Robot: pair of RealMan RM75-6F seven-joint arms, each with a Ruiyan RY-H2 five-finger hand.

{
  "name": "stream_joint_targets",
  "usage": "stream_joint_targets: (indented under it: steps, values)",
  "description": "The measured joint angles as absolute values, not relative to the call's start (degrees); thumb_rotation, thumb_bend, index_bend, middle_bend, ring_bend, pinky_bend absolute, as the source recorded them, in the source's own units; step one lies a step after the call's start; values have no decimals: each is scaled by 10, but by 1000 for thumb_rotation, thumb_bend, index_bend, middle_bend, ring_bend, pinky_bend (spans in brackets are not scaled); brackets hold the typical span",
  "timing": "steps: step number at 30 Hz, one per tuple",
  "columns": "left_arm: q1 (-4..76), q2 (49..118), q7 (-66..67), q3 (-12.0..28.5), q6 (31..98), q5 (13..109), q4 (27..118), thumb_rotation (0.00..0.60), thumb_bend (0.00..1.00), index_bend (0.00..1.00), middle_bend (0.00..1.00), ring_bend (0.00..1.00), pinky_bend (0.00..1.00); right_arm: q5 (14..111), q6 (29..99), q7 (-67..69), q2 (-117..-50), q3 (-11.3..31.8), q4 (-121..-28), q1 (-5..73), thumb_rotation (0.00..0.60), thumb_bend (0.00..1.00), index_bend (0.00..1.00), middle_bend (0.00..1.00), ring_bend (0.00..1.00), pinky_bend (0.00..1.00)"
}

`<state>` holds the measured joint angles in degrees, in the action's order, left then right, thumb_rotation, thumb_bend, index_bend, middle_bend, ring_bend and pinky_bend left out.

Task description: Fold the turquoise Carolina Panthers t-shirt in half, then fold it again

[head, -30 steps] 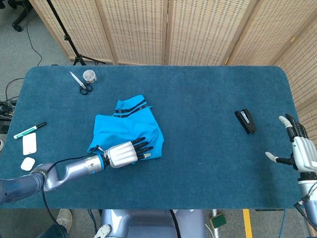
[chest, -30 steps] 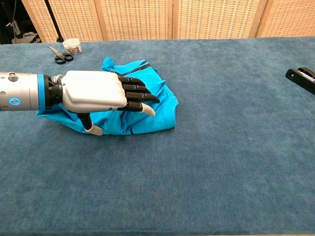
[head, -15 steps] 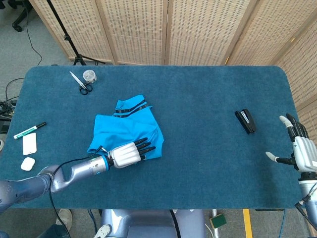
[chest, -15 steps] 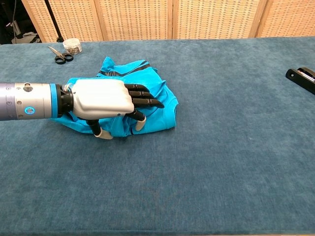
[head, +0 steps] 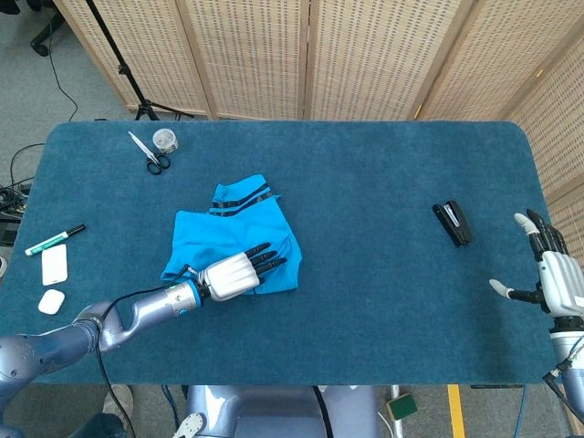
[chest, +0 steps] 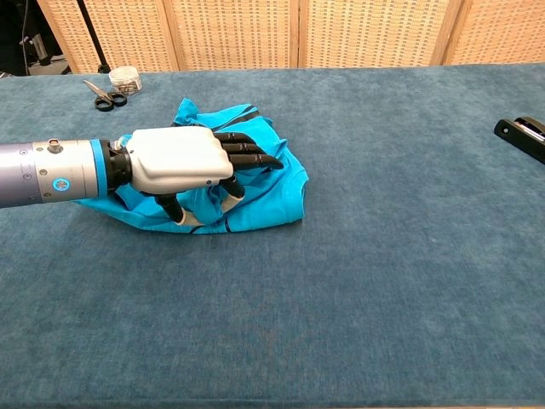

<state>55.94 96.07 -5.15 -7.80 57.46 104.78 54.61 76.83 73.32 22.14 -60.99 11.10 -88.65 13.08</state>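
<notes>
Sitting toward nine o'clock on the bench (head: pixel 383 182), the turquoise t-shirt (head: pixel 219 233) lies bunched in a compact fold with the left hand (chest: pixel 183 162) resting on it, fingers curled into the cloth, seemingly gathering a layer, while at three o'clock the right hand (head: pixel 547 274) hovers spread and empty, clear of the work.

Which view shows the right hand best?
Head view, the only one showing it: the right hand sits at the frame's right edge, off the table, fingers spread, holding nothing. Chest view doesn't show it, only the left hand on the t-shirt.
</notes>
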Motion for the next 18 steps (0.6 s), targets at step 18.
stream_joint_targets:
  steps: [18]
  values:
    - [559,950,-80,-64,608,1036,558,600,369,776,0,0,0,767,733,221,-609,111,-888,131,600,0,0,0,0,0]
